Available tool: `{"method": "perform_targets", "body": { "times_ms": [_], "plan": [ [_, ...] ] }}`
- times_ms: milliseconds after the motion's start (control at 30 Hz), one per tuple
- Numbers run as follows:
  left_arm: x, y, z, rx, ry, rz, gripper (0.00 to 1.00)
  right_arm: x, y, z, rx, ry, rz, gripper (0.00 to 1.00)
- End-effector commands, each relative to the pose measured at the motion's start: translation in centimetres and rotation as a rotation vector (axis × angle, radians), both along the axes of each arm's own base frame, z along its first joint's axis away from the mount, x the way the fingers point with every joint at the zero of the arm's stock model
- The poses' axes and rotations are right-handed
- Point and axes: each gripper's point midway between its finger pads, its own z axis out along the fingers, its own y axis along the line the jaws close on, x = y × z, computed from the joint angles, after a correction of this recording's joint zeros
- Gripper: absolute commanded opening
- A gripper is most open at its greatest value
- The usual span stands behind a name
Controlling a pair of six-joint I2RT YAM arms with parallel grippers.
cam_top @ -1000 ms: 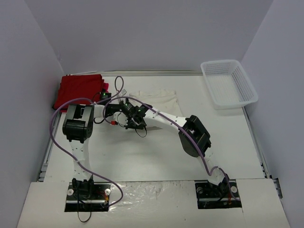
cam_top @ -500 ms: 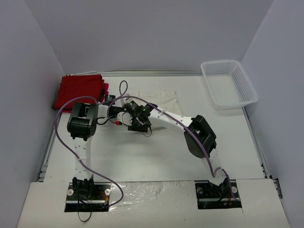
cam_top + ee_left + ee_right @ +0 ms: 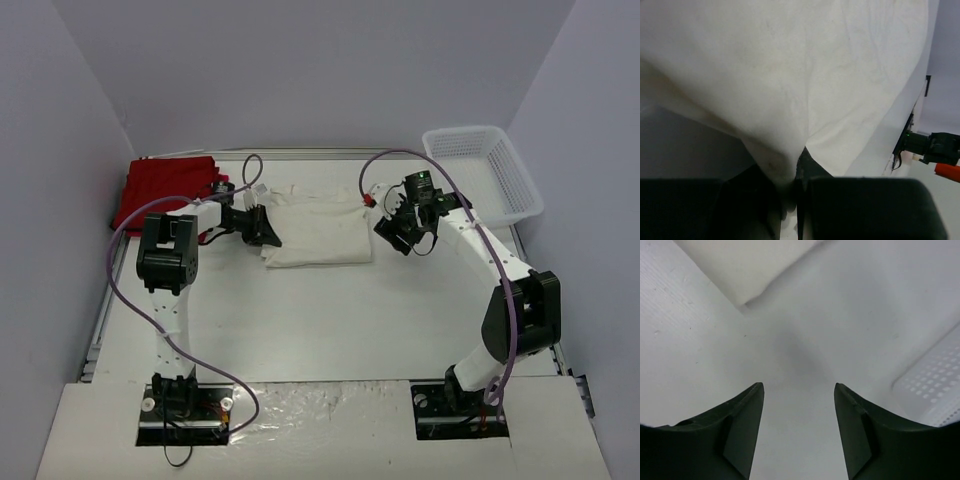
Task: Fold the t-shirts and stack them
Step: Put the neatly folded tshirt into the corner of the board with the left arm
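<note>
Bases of both arms sit bolted at the near edge of the white worktop [image 3: 330,320]. From there the left arm [image 3: 165,258] rises and bends rightward, and the left jaws are pressed together on the left edge of the cream-white t-shirt [image 3: 322,230]. In the left wrist view a pinch of that cloth [image 3: 790,75] runs down into the narrow slit between the dark fingers [image 3: 750,200], and the fabric spreads away from the pinch in a tented fold. The shirt lies as a folded, roughly rectangular bundle, mostly flat, a little beyond the middle of the worktop. The right arm [image 3: 520,310] climbs along the right side and bends leftward, bringing the right jaws just beside the shirt's right edge. These stand spread and hold nothing. In the right wrist view the two dark fingers [image 3: 737,435] are well apart above bare worktop. A corner of the cream cloth [image 3: 740,265] lies beyond them to the upper left, and a piece of the white mesh basket [image 3: 930,390] shows at the right. Farther back, the red t-shirts [image 3: 170,190] lie as a folded pile in the far left corner, close to the left arm's wrist but apart from the cream shirt. The basket [image 3: 482,175] stands upright in the far right corner, well apart from both shirts.
</note>
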Motion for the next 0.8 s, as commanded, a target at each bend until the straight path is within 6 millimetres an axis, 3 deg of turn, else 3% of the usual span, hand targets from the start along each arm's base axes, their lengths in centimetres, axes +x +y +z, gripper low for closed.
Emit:
{"method": "perform_targets", "body": {
  "times_ms": [0, 167, 200, 300, 433, 533, 767],
  "plan": [
    [0.9, 1.9, 2.3, 0.142, -0.102, -0.004, 0.02, -3.1, 0.0, -3.0, 0.092, 0.166, -0.029, 0.57],
    [2.6, 3.9, 4.2, 0.292, -0.176, 0.027, 0.02, -4.7, 0.9, -4.5, 0.183, 0.244, -0.034, 0.67],
    [3.6, 3.9, 5.7, 0.301, -0.213, 0.030, 0.02, -5.2, 0.8, -5.1, 0.189, 0.266, -0.038, 0.68],
    [3.8, 4.5, 6.3, 0.353, -0.175, 0.014, 0.02, -5.5, 0.0, -5.8, 0.206, 0.273, -0.054, 0.69],
    [6.1, 5.4, 8.8, 0.444, -0.199, -0.012, 0.02, -5.7, -0.7, -6.4, 0.237, 0.287, -0.075, 0.69],
    [7.6, 6.3, 9.4, 0.526, -0.215, -0.025, 0.02, -6.0, -1.3, -6.8, 0.251, 0.296, -0.088, 0.70],
    [7.7, 8.0, 6.2, 0.760, -0.215, -0.101, 0.02, -6.2, -1.7, -7.3, 0.245, 0.298, -0.092, 0.72]
  ]
}}
